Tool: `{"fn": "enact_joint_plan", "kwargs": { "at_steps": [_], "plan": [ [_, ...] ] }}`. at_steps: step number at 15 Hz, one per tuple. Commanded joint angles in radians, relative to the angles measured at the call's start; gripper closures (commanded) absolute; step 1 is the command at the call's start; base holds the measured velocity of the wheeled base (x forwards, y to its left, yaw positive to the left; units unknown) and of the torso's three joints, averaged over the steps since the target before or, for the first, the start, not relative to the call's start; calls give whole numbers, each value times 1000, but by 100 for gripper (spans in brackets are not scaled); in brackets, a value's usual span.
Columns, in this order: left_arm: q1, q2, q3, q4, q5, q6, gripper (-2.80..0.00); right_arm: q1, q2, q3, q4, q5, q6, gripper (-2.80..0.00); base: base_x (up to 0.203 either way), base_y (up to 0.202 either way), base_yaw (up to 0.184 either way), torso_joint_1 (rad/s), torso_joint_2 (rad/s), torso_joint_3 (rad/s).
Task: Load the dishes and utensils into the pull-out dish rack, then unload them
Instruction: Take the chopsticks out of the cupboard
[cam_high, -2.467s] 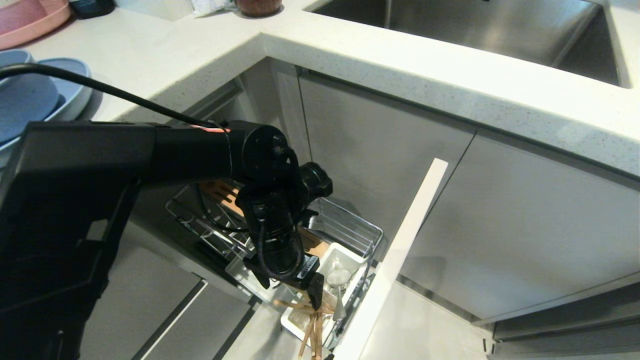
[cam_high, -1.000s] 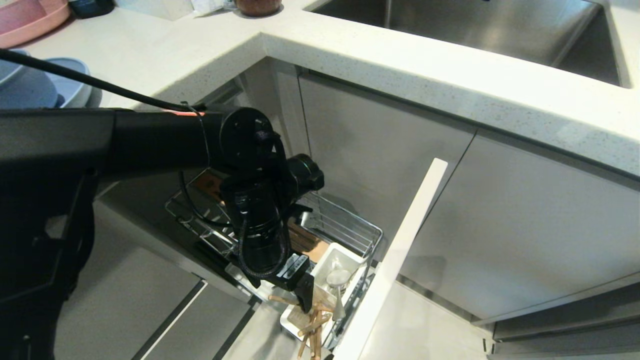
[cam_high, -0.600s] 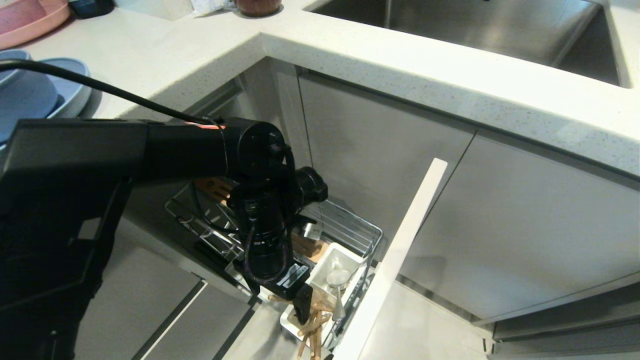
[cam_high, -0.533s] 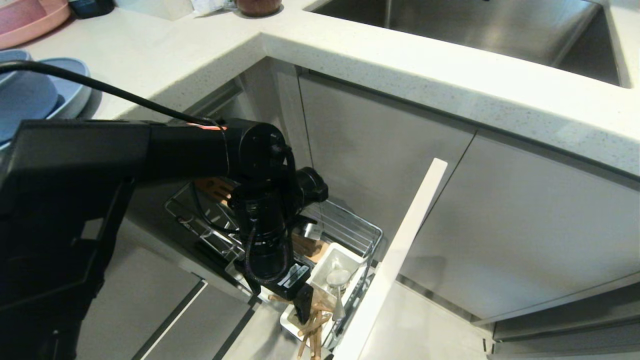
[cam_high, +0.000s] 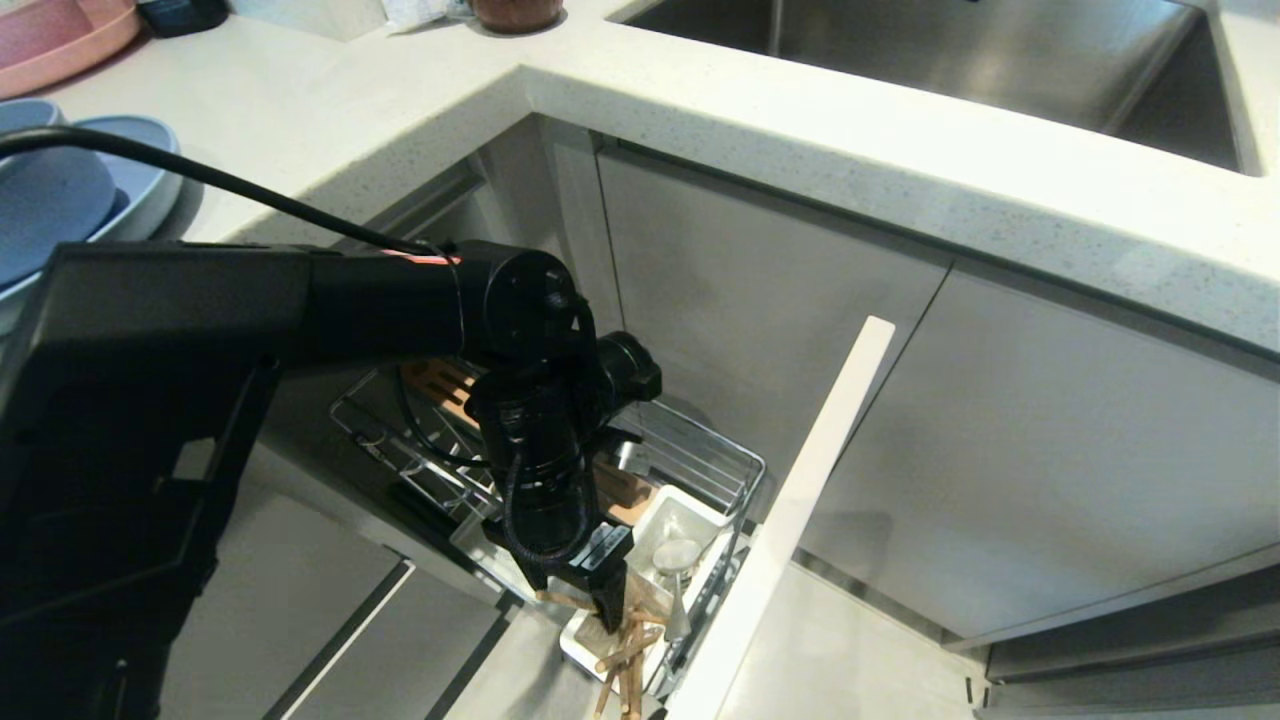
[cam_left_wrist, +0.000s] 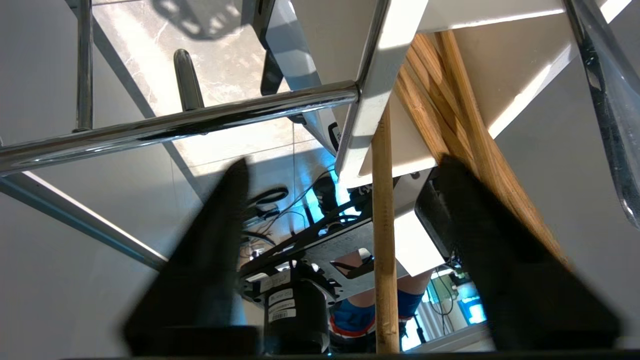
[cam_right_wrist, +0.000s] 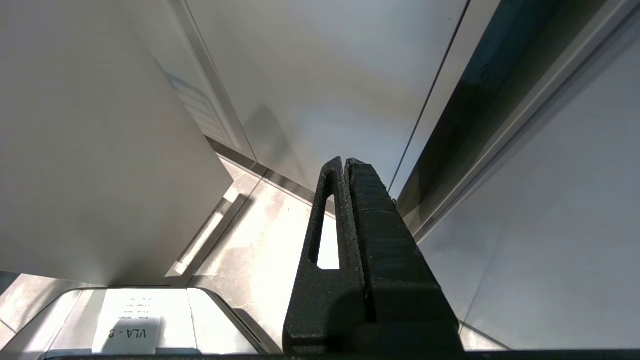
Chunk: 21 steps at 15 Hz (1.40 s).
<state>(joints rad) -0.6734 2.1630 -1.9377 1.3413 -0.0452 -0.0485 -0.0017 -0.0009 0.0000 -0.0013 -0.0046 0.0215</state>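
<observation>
Chopsticks (cam_left_wrist: 384, 240) stand between the left gripper's (cam_left_wrist: 345, 240) parted fingers, contact unclear; their lower ends hide inside the white utensil cup (cam_high: 690, 520). The arm hides much of the wire dish rack (cam_high: 700, 455).

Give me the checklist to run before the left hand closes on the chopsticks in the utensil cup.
1. Pull-out dish rack drawn out and reachable: ok.
2. Left hand open at the utensil cup: ok.
3. A chopstick inside the gap between its fingers: ok, untouched on both sides.
4. The other chopsticks inside the gap too: not ok; they run beside one finger, outside the gap.
5. Spoon clear of the fingers: ok, it stands apart in the cup.
6. Right hand out of the way: ok, shut and away from the rack.
</observation>
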Motion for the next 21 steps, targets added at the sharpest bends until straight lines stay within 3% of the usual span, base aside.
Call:
{"fn": "enact_joint_plan", "kwargs": {
  "at_steps": [1,12,21],
  "plan": [
    [0,1,0,10,-1,-1,0,0,-3,2,0,0,0,0,0,0,0,0,0,0],
    [-26,-14,0,14,-16,-5,0,0,-3,2,0,0,0,0,0,0,0,0,0,0],
    [-43,-181,2,92,-62,-6,0,0,-2,2,0,0,0,0,0,0,0,0,0,0]
  ]
}}
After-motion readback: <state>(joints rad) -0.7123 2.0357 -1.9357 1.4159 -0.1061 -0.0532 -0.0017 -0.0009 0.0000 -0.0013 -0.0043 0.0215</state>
